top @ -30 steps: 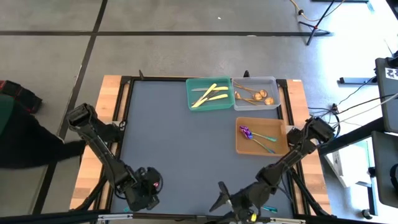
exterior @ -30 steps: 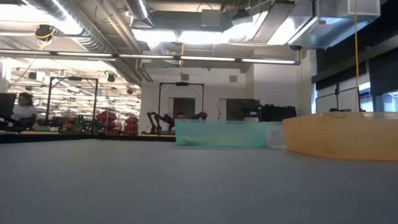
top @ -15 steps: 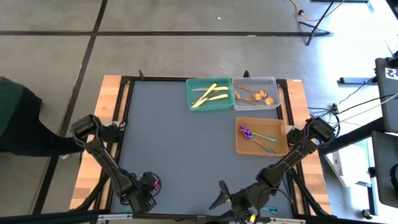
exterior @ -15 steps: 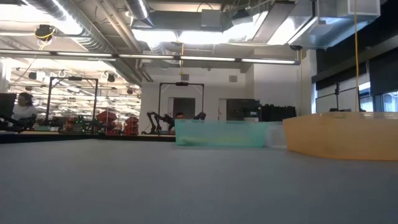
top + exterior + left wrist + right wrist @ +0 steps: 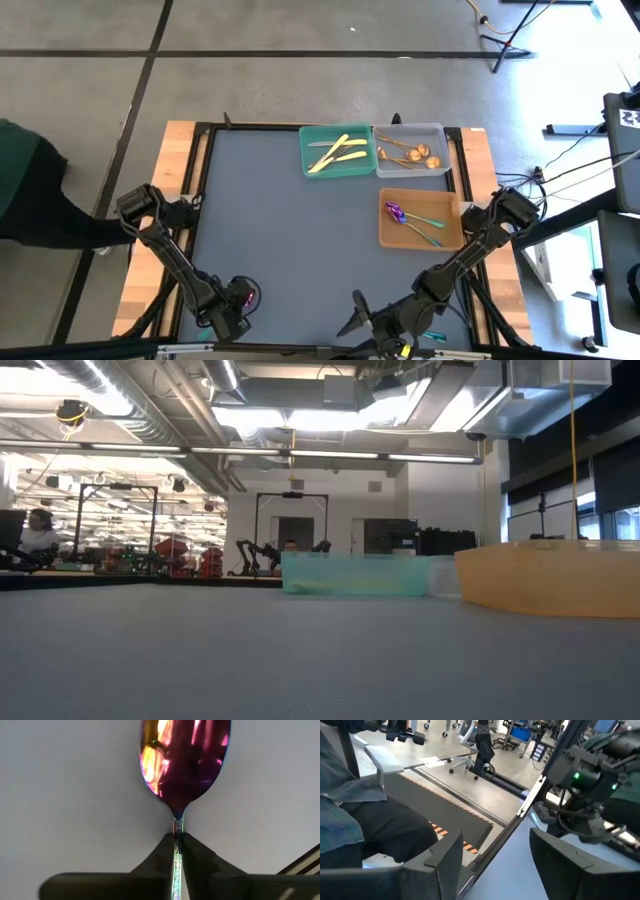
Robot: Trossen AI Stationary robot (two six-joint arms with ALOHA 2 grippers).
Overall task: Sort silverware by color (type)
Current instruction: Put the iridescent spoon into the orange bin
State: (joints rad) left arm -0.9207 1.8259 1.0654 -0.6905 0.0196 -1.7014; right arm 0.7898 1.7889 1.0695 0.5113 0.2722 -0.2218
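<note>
Purple spoon (image 5: 184,762): handle clamped between the left claw (image 5: 178,851) fingers, bowl pointing away over the grey tabletop (image 5: 290,230); handle end hidden behind the fingers, bowl tip cut off in the left wrist view. Left claw (image 5: 232,318) sits at the tabletop's near left edge. Yellow knives (image 5: 335,153) lie in the green tray (image 5: 305,150), copper spoons (image 5: 410,154) in the grey tray (image 5: 443,148), two purple spoons (image 5: 410,219) in the orange tray (image 5: 385,228). Right claw (image 5: 492,862), fingers apart and empty, waits at the near right edge. No readable writing.
</note>
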